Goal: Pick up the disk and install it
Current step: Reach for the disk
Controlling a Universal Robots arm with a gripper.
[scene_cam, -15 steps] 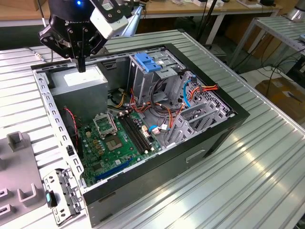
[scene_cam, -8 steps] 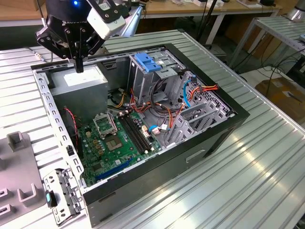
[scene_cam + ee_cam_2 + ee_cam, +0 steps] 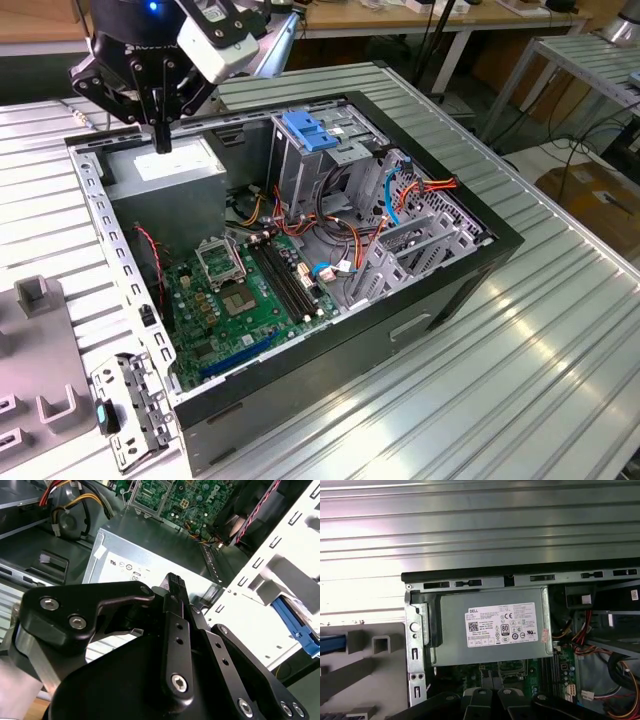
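Disk (image 3: 331,643) in grey holder (image 3: 380,643), tool (image 3: 162,138) over power supply (image 3: 492,625)

Bare ribbed aluminium for the table (image 3: 560,330), brushed and bright with glare. Matt black paint over the computer case (image 3: 330,385) shell, dull pale sheet steel along its perforated inner frame (image 3: 118,250). Flat grey sheet metal on the power supply (image 3: 452,630), with a smooth white paper label (image 3: 502,624). Glossy green lacquer across the motherboard (image 3: 250,300). Smooth bright blue plastic on the latch (image 3: 305,133) atop the grey steel cage (image 3: 290,175). Slick plastic sheathing on the wires (image 3: 350,240). Matt black finish on the gripper (image 3: 175,582), studded with shiny steel screw heads (image 3: 180,682). Matt grey plastic on the tray (image 3: 40,350).
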